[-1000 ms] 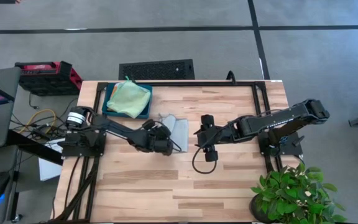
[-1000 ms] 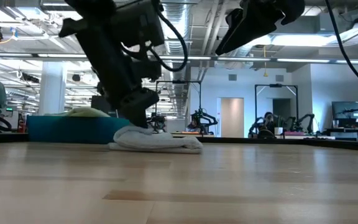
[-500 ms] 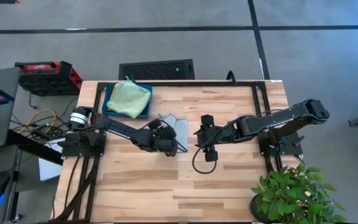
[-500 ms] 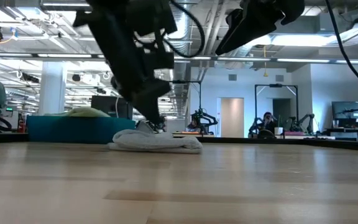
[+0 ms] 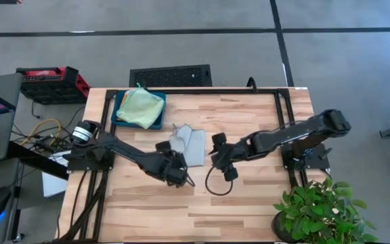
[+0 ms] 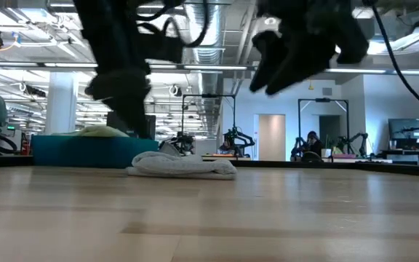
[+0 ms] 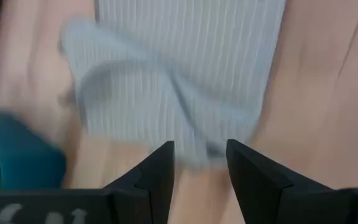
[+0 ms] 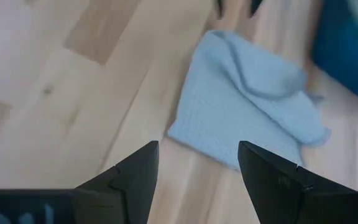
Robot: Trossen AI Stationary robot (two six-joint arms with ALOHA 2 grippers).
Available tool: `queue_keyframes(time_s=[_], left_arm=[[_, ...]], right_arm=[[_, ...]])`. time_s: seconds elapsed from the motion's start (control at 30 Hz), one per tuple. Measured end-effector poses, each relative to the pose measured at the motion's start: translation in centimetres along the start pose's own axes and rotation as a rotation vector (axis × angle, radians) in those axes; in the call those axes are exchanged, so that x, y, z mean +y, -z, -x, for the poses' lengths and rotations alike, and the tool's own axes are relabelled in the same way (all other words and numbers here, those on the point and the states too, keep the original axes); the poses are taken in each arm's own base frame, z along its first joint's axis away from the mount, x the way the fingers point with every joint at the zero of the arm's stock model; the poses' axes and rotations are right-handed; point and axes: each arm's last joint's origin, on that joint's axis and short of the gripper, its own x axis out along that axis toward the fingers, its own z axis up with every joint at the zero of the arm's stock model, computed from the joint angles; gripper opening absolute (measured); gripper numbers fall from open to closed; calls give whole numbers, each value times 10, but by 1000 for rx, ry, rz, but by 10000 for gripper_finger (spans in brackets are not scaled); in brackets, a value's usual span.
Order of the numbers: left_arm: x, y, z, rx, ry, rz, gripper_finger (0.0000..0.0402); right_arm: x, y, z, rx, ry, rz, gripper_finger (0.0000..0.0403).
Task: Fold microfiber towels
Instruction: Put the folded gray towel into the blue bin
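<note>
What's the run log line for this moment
left gripper: open, empty, beside grey towel | right gripper: open, empty, above table | green towel: in teal tray

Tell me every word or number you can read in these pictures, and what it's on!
None can be read.
Left claw, wrist view: pale marks on the dark edge below it, too blurred to read.
Right claw, wrist view: the same kind of marks, also too blurred.
Grey towel, green towel, teal tray, table: no writing shows.
</note>
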Motion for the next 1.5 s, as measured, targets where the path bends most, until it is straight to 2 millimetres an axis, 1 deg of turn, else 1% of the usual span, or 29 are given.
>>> queue_keyframes(time_s=[0.07,0.13,0.17,0.37,0.5,0.57,0.67,0.73,0.8,0.9,1.1,1.2,1.27,1.37,1.5], left_arm=[[-2,7,2,36,-7,21,139],[-5,11,1,36,-5,37,139],[-6,14,0,42,-7,38,139],[-11,19,2,41,-4,58,139],[-12,20,3,38,-3,57,139],[-12,20,3,40,0,57,139],[-12,20,3,40,0,57,139],[-12,20,2,40,0,58,139],[-12,20,2,40,0,58,139],[-12,19,3,38,2,59,139],[-13,19,3,36,3,65,139],[-13,19,3,35,4,65,139],[-13,19,2,37,3,43,139],[-15,20,-1,41,0,-31,139],[-20,21,-9,46,-5,-174,139]], right_arm=[[4,2,-18,21,-7,51,244],[10,4,-34,43,-16,95,244],[11,3,-41,25,-8,111,244],[17,5,-76,25,24,161,244],[21,9,-94,39,52,213,244],[23,14,-103,77,72,244,244],[26,19,-112,106,73,282,244],[26,22,-114,124,79,292,244],[25,22,-120,132,120,290,244],[21,26,-123,165,161,285,244],[20,28,-129,172,171,289,241],[20,28,-129,163,176,285,222],[20,28,-130,160,176,284,198],[21,28,-130,156,172,284,147],[19,26,-131,154,176,239,62]])
